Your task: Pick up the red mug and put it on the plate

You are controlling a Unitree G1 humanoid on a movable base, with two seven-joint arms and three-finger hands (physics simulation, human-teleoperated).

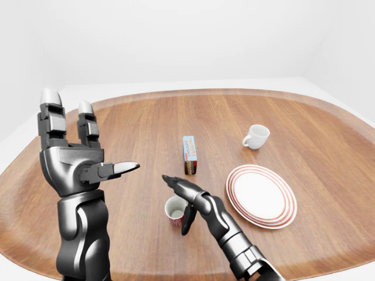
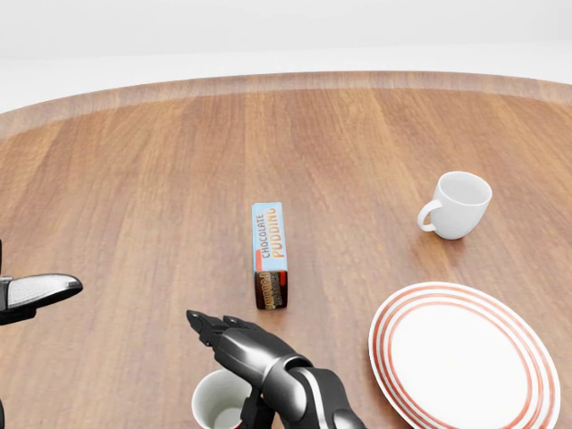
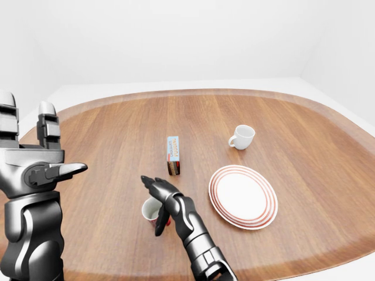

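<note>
Early going: nothing lifted yet. Wooden table (image 1: 146,126), wide, with open room all around. Plate (image 1: 261,195) bare, just right of the right hand (image 1: 186,202), fingers spread around the red mug (image 1: 174,211), not clamped. Left hand (image 1: 73,158) raised, fingers apart, holding nothing. Pudding box (image 1: 189,154) and white cup (image 1: 256,136) well clear.

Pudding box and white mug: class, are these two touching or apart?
Apart. The head view shows bare wood between the pudding box and the white mug.
</note>
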